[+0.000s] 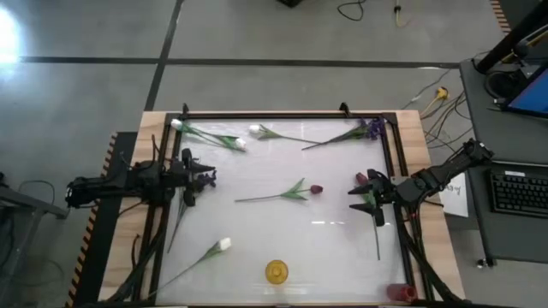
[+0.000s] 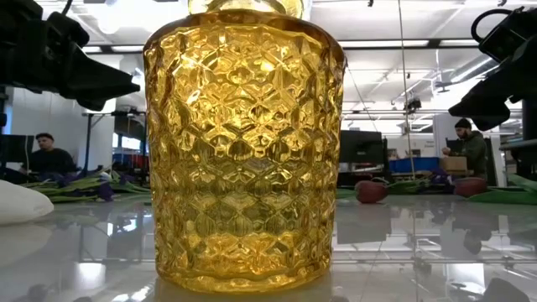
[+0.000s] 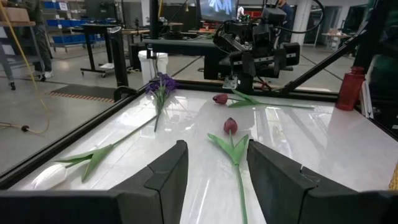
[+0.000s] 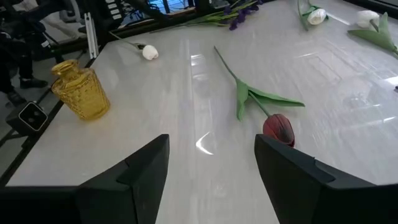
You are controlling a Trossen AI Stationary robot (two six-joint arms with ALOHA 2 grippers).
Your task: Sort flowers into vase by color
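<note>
**Yellow vase up close, flowers still scattered**

Filling most of my low view is the yellow glass vase [image 2: 243,143], standing upright near the front edge of the white tabletop [image 1: 257,231]; from above I see it as a small yellow disc [image 1: 276,272] with nothing in it.

My left hand [image 1: 203,178] hangs over the left side of the tabletop with its fingers spread and nothing between them. Through its wrist camera I look past the two dark fingers [image 3: 165,171] at a dark red tulip [image 3: 231,126] lying flat in the middle, with the purple sprig [image 3: 160,84] farther off near the far corner.

My right hand [image 1: 364,195] hovers over the right side, its fingers also spread and empty. Just beside it lies a second dark red tulip [image 1: 362,179], its stem running toward the front edge.

Elsewhere I count four white tulips: one near the front left [image 1: 224,245], not far from the vase, and three along the back edge [image 1: 241,145] [image 1: 255,130]. All the flowers lie flat on the tabletop. A red vessel [image 1: 397,293] sits at the front right corner. In the room beyond, a seated person [image 2: 46,155] shows behind the tabletop.
</note>
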